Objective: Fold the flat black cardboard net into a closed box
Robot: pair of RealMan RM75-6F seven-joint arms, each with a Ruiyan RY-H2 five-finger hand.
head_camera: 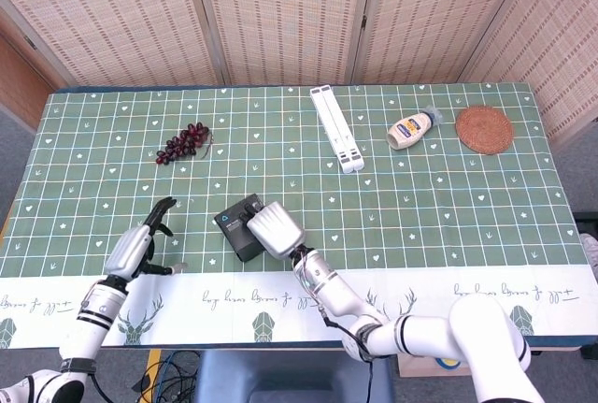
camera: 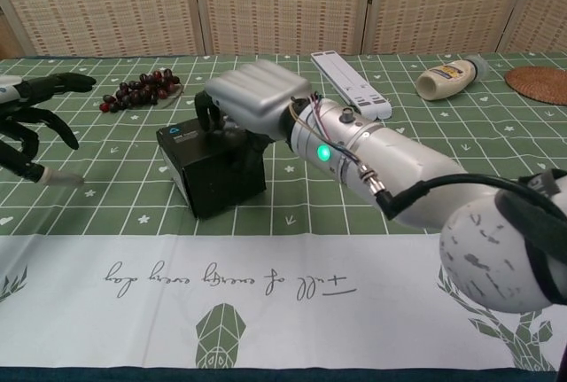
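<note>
1. We count one black box (camera: pixel 208 169), already folded into a cube, standing on the green checked tablecloth (head_camera: pixel 448 207) near the front edge of the table, just behind the white printed border strip (camera: pixel 266 284). A small blue mark shows on its top face.
2. Our right hand (camera: pixel 252 98) lies over the box's top and right side; from the chest view its dark fingers (camera: pixel 232 138) curl down against the top and the side face, so we read it as holding the box. From the head view the right hand (head_camera: pixel 276 227) covers the right half of the box (head_camera: pixel 235 225).
3. Our left hand (head_camera: pixel 140 246) is well apart from the box, to its left, holding nothing, its dark fingers spread wide. In the chest view the left hand (camera: pixel 27 125) shows only at the left edge of the frame.
4. One bunch of dark grapes (head_camera: pixel 183 142) lies at the far left of the table.
5. One white folded stand (head_camera: pixel 337 128) lies at the far middle; it shows as two long slats side by side.
6. One squeeze bottle (head_camera: pixel 412 128) with a yellow label lies on its side to the right of the stand.
7. One round woven coaster (head_camera: pixel 484 129) sits just beside the bottle, near the far right corner.
</note>
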